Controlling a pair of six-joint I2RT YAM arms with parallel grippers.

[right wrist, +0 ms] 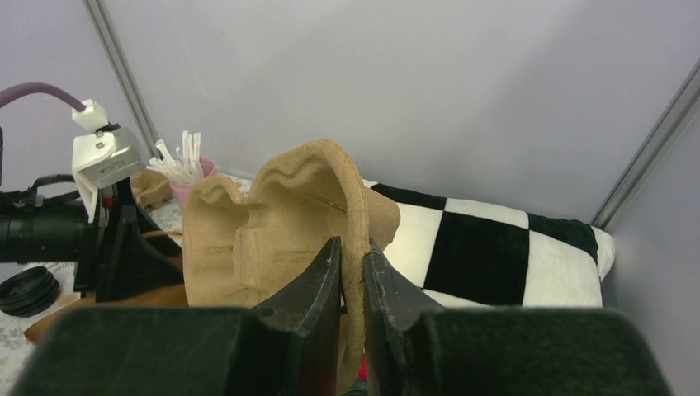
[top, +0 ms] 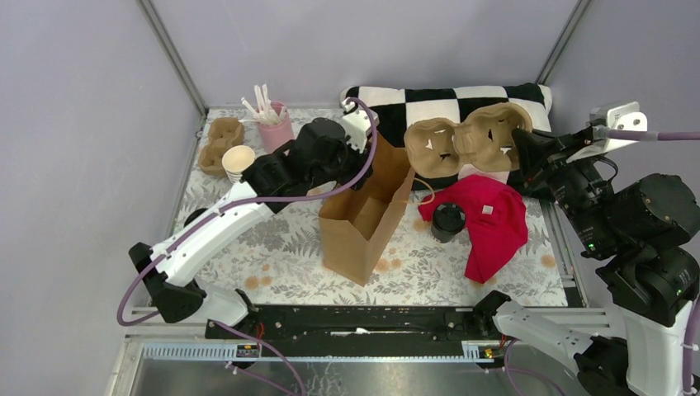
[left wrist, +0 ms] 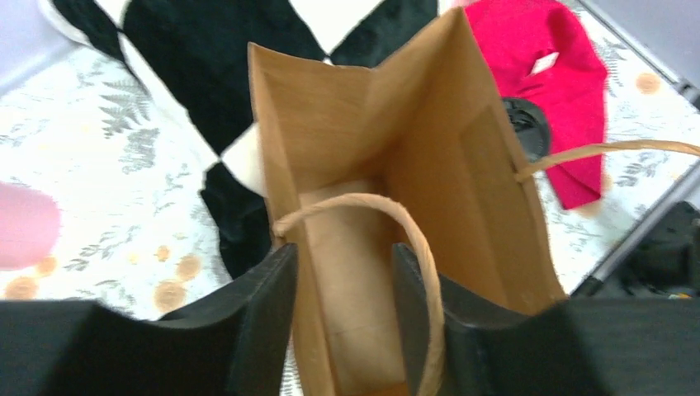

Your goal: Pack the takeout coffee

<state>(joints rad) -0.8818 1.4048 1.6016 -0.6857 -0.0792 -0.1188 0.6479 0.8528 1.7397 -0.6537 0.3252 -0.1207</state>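
Note:
The takeout coffee, a small black cup with a black lid, stands on the table right of the brown paper bag, against the red cloth. In the left wrist view its lid peeks out behind the bag's wall. My left gripper is open at the bag's back rim. One finger is outside the wall, the other inside, with the handle loop across it. My right gripper is shut on the rim of a pulp cup carrier, held up over the pillow.
A checkered pillow lies along the back edge. At the back left stand a pink cup of straws, a stack of paper cups and another pulp carrier. The grey walls close in on both sides.

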